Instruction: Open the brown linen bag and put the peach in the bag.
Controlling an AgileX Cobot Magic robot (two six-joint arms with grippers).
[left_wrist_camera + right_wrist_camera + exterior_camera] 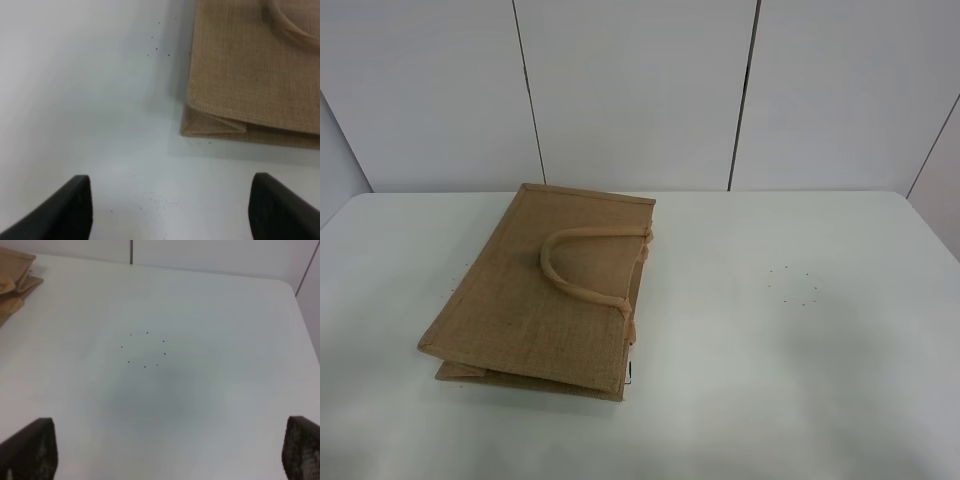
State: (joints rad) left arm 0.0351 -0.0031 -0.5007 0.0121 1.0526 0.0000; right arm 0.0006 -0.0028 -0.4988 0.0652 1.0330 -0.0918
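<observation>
The brown linen bag (545, 290) lies flat and folded on the white table, left of centre, with a beige loop handle (582, 264) resting on top. Its folded corner also shows in the left wrist view (250, 75), and a small edge of it shows in the right wrist view (15, 280). The peach is out of view in all frames. My left gripper (170, 207) is open and empty over bare table a short way from the bag's corner. My right gripper (170, 450) is open and empty over bare table. Neither gripper shows in the exterior high view.
The white table (800, 340) has a ring of small dark dots (793, 284) right of centre, also in the right wrist view (145, 349). White wall panels (640, 90) stand behind the table's far edge.
</observation>
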